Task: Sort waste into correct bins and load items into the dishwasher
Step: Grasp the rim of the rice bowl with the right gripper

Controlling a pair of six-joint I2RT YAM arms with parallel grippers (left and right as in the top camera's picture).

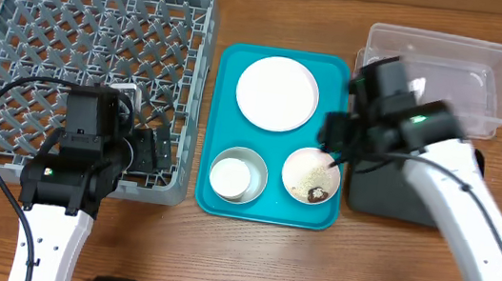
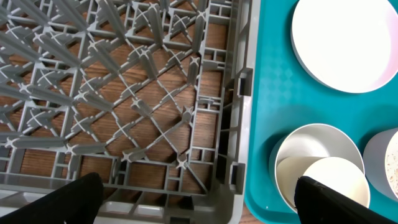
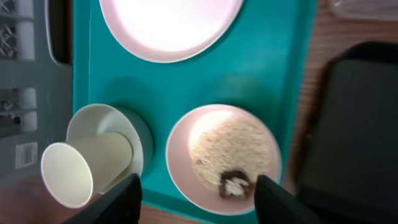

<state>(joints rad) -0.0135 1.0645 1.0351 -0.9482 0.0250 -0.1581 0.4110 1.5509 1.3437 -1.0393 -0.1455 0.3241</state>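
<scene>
Noted right tool (image 3: 198,182) half open above bowl (image 3: 179,144) holding rice (image 3: 224,146) and lump (image 3: 234,182), on tray (image 3: 273,74). Noted left tool (image 2: 199,183) fully released, above rack (image 2: 124,93) corner.

free: rack (image 1: 82,33) open from above | obstacles by right hand (image 3: 198,186): rice bowl (image 3: 221,158); plate (image 3: 168,22); black tray (image 3: 354,124)

At left sits the dish rack (image 1: 90,44), with the serving tray (image 1: 226,109) just right of it. On the serving tray, the plate (image 1: 277,93) lies at the back. In front stand the left bowl (image 1: 250,164), with a cup (image 1: 230,177) in it, and the right bowl (image 1: 287,169), holding rice (image 1: 309,174) and a food lump (image 1: 317,195). Right of the serving tray, the tub (image 1: 474,82) lies behind and the shallow tray (image 1: 383,195) in front.
</scene>
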